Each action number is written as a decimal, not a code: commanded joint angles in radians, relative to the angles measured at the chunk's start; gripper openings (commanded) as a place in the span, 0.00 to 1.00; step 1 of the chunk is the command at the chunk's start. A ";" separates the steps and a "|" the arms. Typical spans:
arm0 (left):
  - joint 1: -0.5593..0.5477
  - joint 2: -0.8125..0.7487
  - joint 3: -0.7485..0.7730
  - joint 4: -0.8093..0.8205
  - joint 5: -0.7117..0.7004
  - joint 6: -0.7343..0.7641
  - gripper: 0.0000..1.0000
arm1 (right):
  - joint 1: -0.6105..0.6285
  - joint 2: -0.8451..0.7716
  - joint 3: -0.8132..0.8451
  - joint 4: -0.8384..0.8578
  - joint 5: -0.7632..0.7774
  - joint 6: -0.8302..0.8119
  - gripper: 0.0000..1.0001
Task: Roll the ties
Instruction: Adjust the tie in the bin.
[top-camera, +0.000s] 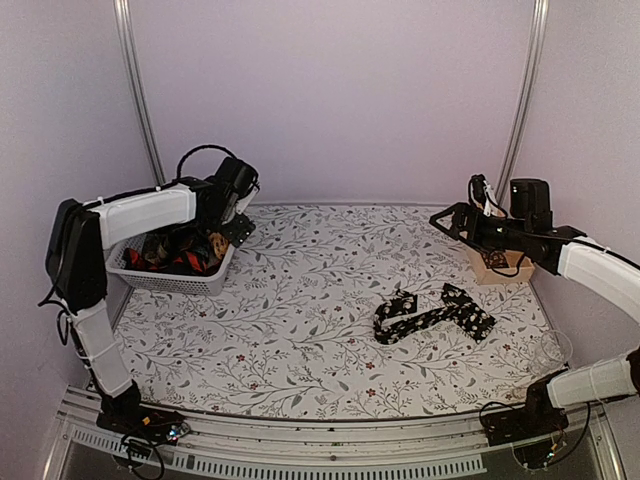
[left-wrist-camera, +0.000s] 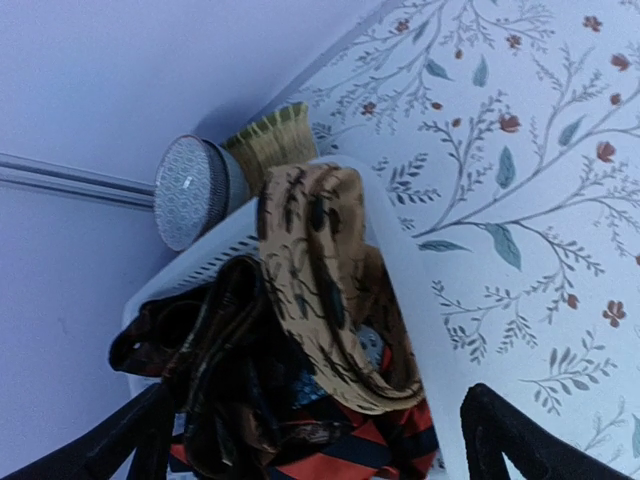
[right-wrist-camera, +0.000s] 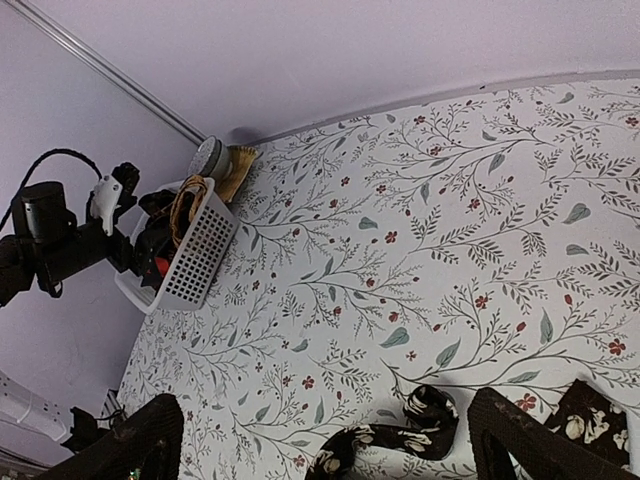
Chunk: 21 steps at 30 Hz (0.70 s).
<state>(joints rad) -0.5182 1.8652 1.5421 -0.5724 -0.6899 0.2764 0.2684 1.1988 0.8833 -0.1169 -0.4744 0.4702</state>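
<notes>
Cloth ties (left-wrist-camera: 310, 250) lie in a perforated plastic basket (top-camera: 180, 281) on a matt printed tablecloth (top-camera: 300, 330).

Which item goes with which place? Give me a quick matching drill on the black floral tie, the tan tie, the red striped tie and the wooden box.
Things:
1. black floral tie
2. tan tie
3. red striped tie
4. wooden box

Places:
A. low inside the basket, partly under other ties
B. at the right edge of the table
C. looped on top of the other ties in the basket
D. loose on the table, bent in a curve

Pairs: 1-D, 2-C, 3-A, 4-B.
</notes>
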 joint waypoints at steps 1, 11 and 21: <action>0.004 -0.107 -0.099 -0.027 0.264 -0.168 1.00 | 0.006 0.010 0.043 -0.075 0.051 -0.037 1.00; -0.077 -0.235 -0.264 0.110 0.576 -0.318 1.00 | 0.033 0.050 0.004 -0.131 0.040 -0.068 1.00; -0.079 -0.231 -0.306 0.125 0.367 -0.306 1.00 | 0.077 0.047 -0.014 -0.159 0.083 -0.094 1.00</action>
<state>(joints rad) -0.6003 1.6329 1.2503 -0.4702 -0.2173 -0.0135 0.3367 1.2209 0.8886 -0.2504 -0.4202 0.4023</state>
